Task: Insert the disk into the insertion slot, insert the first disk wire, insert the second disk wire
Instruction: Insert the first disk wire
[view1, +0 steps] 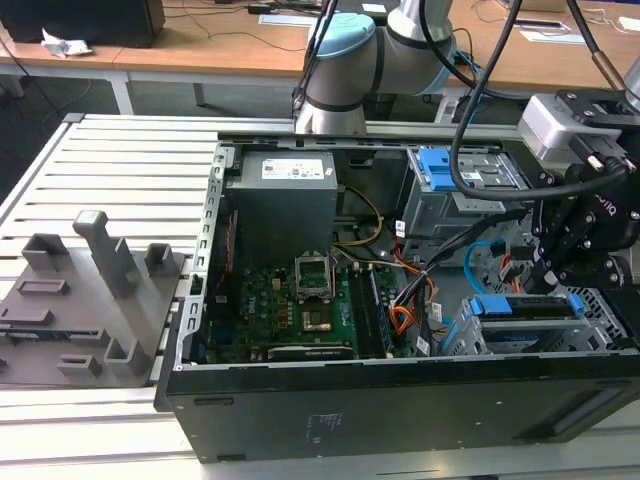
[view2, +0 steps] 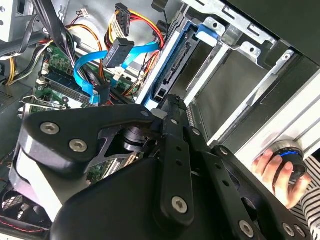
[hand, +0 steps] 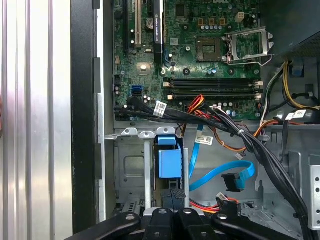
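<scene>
Since the disk (hand: 169, 161) was already stood edge-on in the insertion slot (hand: 128, 167), the gripper (hand: 173, 194) was seen at its exposed edge, jaws drawn close together. The disk was judged rigid, fairly heavy and shock-sensitive, best taken by its blue carrier sides. Access was crowded by the blue data cable (hand: 215, 175) and black wire bundle (hand: 255, 145) beside the cage.
</scene>
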